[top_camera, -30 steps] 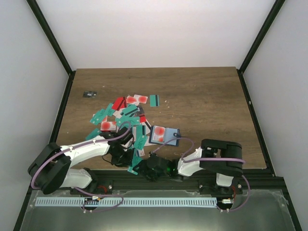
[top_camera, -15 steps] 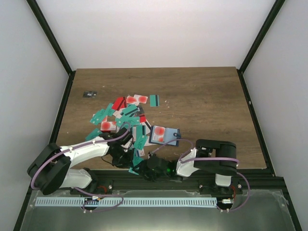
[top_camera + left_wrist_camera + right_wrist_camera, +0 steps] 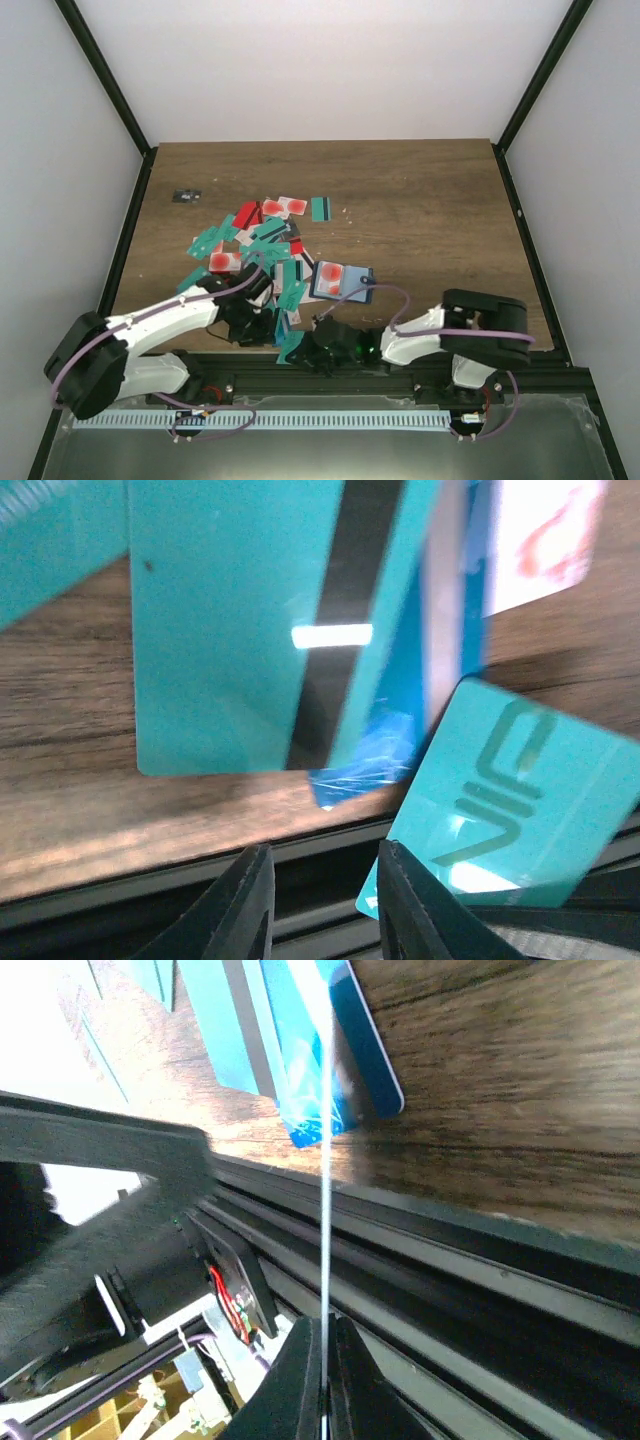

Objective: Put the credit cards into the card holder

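- Small black-grey object (image 3: pixel 186 196): lies near the far-left corner of the table (image 3: pixel 430 220). Position unchanged.
- Left arm (image 3: pixel 160 320): its shoulder has swung toward the near-left corner, so the forearm now lies straighter toward the pile.
- Left gripper (image 3: pixel 322 880): at the near edge, left of centre. The jaws stand slightly apart with nothing between them. A striped teal card (image 3: pixel 250 630) lies flat on the surface just beyond the fingertips.
- Credit cards (image 3: pixel 262 235): a loose pile left of centre, running from mid-table toward the near edge. No change in the spread.
- Teal card (image 3: pixel 289 348): overhangs the near edge and has shifted slightly to the right.
- Right gripper (image 3: pixel 324 1335): the jaws have closed fully on the teal card, which shows edge-on between the fingers.
- Card holder (image 3: pixel 364 272): lies open near the centre of the near edge, with red-blotched white cards on it. Position unchanged.
- Right arm (image 3: pixel 480 325): the elbow has moved right and lower, toward the near-right corner.
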